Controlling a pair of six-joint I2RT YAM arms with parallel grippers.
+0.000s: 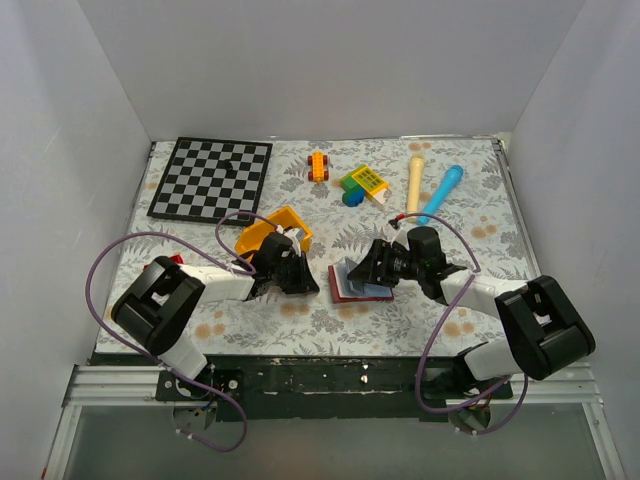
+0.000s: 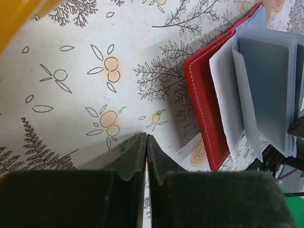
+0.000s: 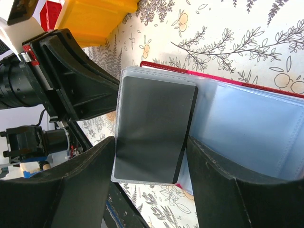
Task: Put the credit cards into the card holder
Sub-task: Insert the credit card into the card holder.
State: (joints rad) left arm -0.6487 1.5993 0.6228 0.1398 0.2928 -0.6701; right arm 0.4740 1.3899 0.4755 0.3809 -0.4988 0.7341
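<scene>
The card holder (image 1: pixel 352 282) lies open on the floral cloth between the two arms, maroon cover down and pale blue sleeves up. In the right wrist view a black credit card (image 3: pixel 154 118) sits inside a clear sleeve of the card holder (image 3: pixel 247 118). My right gripper (image 3: pixel 151 142) is open, one finger on each side of that card. My left gripper (image 2: pixel 146 136) is shut on nothing, its tip low over the cloth just left of the card holder's red cover (image 2: pixel 205 109). In the top view the left gripper (image 1: pixel 297 276) and right gripper (image 1: pixel 374 266) flank the holder.
A yellow bin (image 1: pixel 276 231) stands right behind the left gripper. A chessboard (image 1: pixel 212 178) lies at the back left. At the back sit a toy car (image 1: pixel 318 166), a yellow and green toy (image 1: pixel 365 183), a cream stick (image 1: pixel 414 182) and a blue marker (image 1: pixel 441 192).
</scene>
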